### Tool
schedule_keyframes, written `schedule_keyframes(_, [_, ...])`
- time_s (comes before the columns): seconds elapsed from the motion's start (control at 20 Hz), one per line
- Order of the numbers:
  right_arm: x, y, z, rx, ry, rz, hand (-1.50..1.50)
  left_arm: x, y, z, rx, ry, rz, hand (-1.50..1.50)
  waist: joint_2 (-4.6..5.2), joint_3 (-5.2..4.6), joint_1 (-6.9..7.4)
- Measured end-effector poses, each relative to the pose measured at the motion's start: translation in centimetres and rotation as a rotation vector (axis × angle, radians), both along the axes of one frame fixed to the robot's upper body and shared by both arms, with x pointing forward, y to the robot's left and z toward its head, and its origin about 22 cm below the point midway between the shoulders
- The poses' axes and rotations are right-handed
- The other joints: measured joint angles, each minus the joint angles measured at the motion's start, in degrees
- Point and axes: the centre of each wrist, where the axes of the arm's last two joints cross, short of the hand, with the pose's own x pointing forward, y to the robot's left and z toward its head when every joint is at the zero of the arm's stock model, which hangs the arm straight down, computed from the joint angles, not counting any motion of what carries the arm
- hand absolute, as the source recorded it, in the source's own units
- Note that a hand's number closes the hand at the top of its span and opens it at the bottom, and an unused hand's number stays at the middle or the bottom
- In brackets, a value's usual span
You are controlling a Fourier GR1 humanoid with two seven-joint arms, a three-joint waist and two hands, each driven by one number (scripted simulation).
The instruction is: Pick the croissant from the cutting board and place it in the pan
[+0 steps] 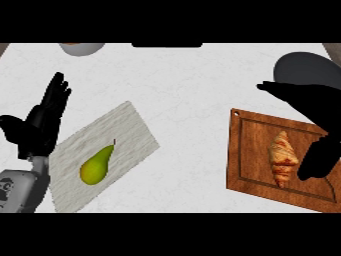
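Observation:
A golden-brown croissant [283, 158] lies on a wooden cutting board [256, 170] at the right of the counter. My right hand [328, 117] hovers over the board's right side, open, its fingers stretched toward the upper left and the thumb hanging down just right of the croissant. It holds nothing. A dark grey pan [306, 70] sits behind the board at the upper right, partly hidden by that hand. My left hand [40, 122] rests open at the left, fingers up.
A green pear [96, 167] lies on a pale grey mat [121, 132] in the left centre. A light bowl [81, 48] shows at the top edge, left of a dark object [167, 45]. White counter lies between mat and board.

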Motion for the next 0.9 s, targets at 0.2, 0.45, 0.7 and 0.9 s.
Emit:
schedule_keyframes(0.2, [0.3,-0.4,-1.0,-0.041,-0.012,-0.047,-1.50,0.3,0.6,0.0,0.005,0.001,0.004,0.00,0.03,0.00,-0.04])
schedule_keyframes(0.45, [1.4,-1.1,-2.9,-0.092,0.032,-0.076,-1.50,0.1,0.3,0.4,0.001,-0.001,-0.006,0.00,0.05,0.02,0.11])
schedule_keyframes(0.7, [1.9,-2.2,-4.6,-0.109,0.089,-0.068,-1.50,0.3,0.6,0.3,0.003,0.005,0.002,0.00,0.05,0.02,0.03])
schedule_keyframes(0.9, [1.6,-2.2,-6.3,-0.127,0.134,-0.037,-1.50,0.2,0.6,0.4,0.001,0.000,0.000,0.00,0.03,0.01,-0.01])
